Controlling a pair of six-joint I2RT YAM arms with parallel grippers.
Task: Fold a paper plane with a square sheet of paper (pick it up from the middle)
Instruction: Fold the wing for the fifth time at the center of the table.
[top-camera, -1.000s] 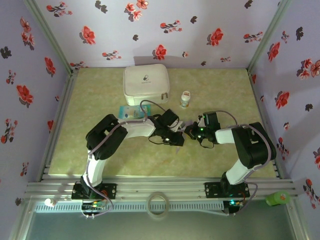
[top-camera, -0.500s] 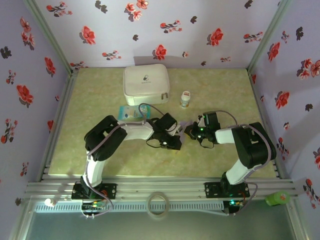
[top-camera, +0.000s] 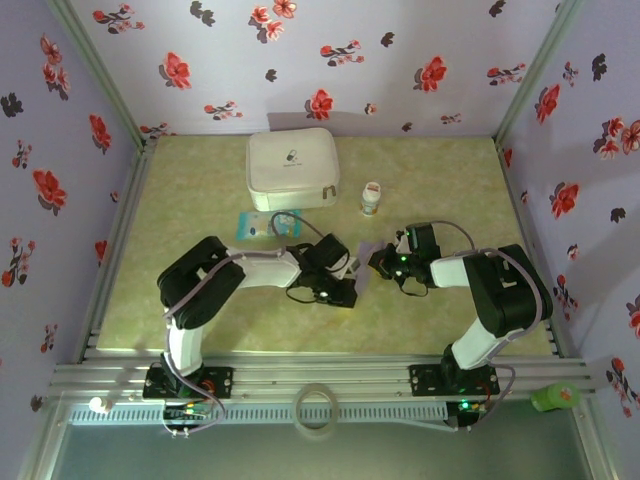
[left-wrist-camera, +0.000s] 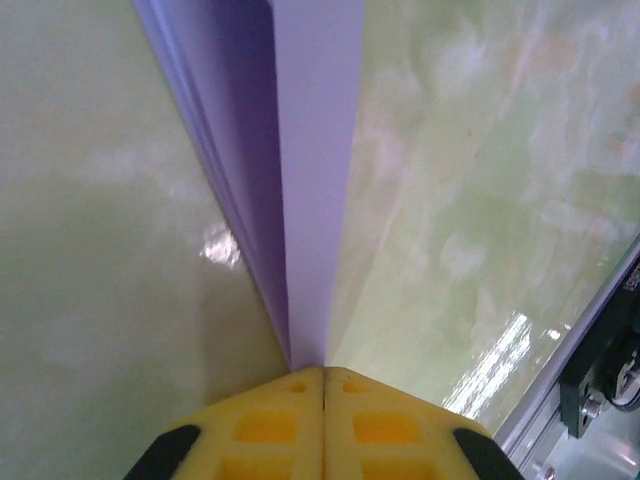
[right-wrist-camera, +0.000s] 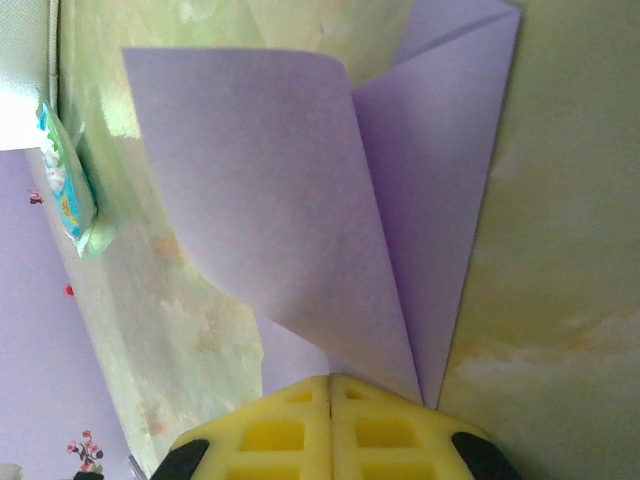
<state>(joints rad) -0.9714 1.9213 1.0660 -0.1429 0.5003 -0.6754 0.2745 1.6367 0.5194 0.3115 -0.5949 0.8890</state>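
The square sheet of paper (right-wrist-camera: 300, 200) is lavender and partly folded, with a curled flap and a pointed corner at its far end. My right gripper (right-wrist-camera: 330, 385) is shut on its near edge. In the left wrist view the paper (left-wrist-camera: 310, 150) runs away edge-on as a narrow creased strip, and my left gripper (left-wrist-camera: 322, 375) is shut on its end. In the top view a small patch of the paper (top-camera: 366, 250) shows between my left gripper (top-camera: 345, 288) and right gripper (top-camera: 381, 263), low over the mid-table. Most of the sheet is hidden under the wrists there.
A white zip case (top-camera: 292, 168) stands at the back. A small white bottle (top-camera: 371, 199) is right of it, and a teal-and-white packet (top-camera: 262, 225) lies just behind the left arm. The packet (right-wrist-camera: 68, 195) also lies left of the paper. The green mat (top-camera: 180, 200) covers the table.
My left arm has drawn left and toward the near edge, and its gripper has slid along the paper. The right arm has stayed put.
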